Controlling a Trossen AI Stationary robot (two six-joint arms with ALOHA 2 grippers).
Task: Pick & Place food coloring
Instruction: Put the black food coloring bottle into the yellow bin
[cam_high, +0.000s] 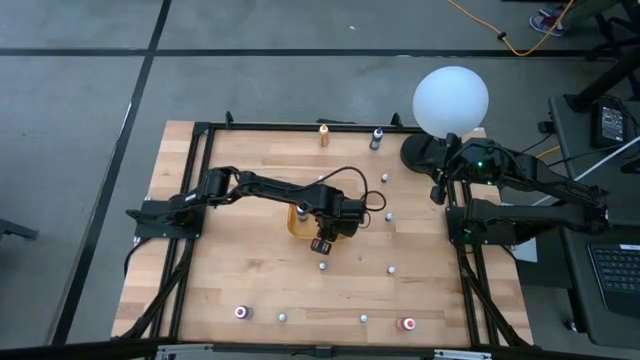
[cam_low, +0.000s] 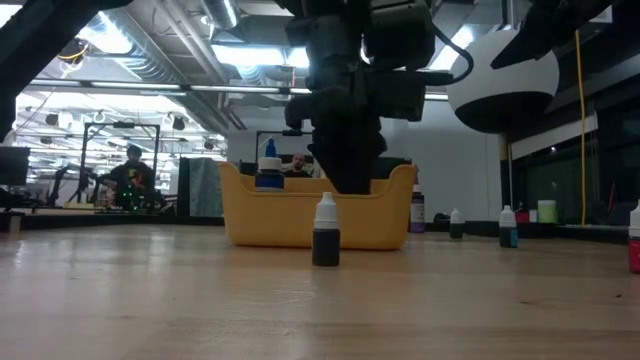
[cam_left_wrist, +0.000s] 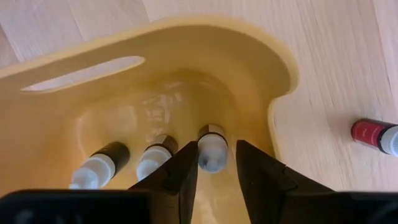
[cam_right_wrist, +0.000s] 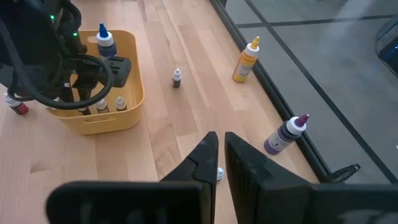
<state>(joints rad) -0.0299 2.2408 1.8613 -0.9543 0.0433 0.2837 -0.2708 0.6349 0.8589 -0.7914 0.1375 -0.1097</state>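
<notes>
The orange-yellow tray (cam_high: 297, 222) stands at mid-table. My left gripper (cam_left_wrist: 216, 149) points down into it, open, its fingers on either side of a small dark food coloring bottle (cam_left_wrist: 212, 144) with a white cap that stands on the tray floor. Two like bottles (cam_left_wrist: 155, 158) stand beside it, and a blue-capped one (cam_right_wrist: 106, 40) stands at the tray's other end. More tiny bottles (cam_high: 322, 266) stand scattered on the table. My right gripper (cam_right_wrist: 217, 155) hangs shut above the table's right edge, holding nothing. My left gripper is letting go of the bottle's white cap (cam_left_wrist: 212, 160). A gap shows between the cap and one finger (cam_left_wrist: 255, 168). Whether the other finger (cam_left_wrist: 183, 171) touches the cap, I cannot tell. The bottle stands upright on the tray floor.
A red bottle (cam_left_wrist: 373, 134) stands on the wood just outside the tray. A dark bottle (cam_low: 326, 232) stands near the tray's front. An orange bottle (cam_high: 323, 134) and a purple one (cam_high: 377, 138) stand at the far edge. A white globe lamp (cam_high: 451, 100) stands at far right.
</notes>
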